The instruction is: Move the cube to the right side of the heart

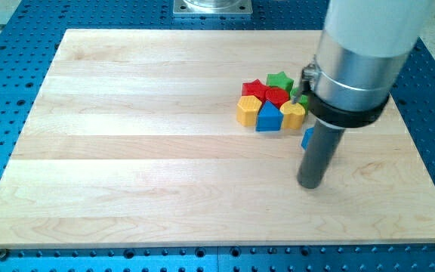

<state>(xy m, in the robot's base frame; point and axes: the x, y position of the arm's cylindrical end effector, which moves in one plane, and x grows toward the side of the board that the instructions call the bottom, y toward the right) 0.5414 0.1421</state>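
My tip (310, 184) rests on the wooden board (142, 151), at the view's right, below a cluster of blocks. A blue block (306, 137), probably the cube, is mostly hidden behind the rod, and only its left edge shows. It lies just below and to the right of the yellow heart (293, 115). I cannot tell whether the rod touches the blue block. The heart sits at the cluster's lower right, next to a blue house-shaped block (268, 117).
The cluster also holds a yellow hexagon (248, 109), a red star (254, 88), a red block (276, 96) and a green star (279, 80). A green block (301, 98) is partly hidden by the arm. Blue perforated table (6, 113) surrounds the board.
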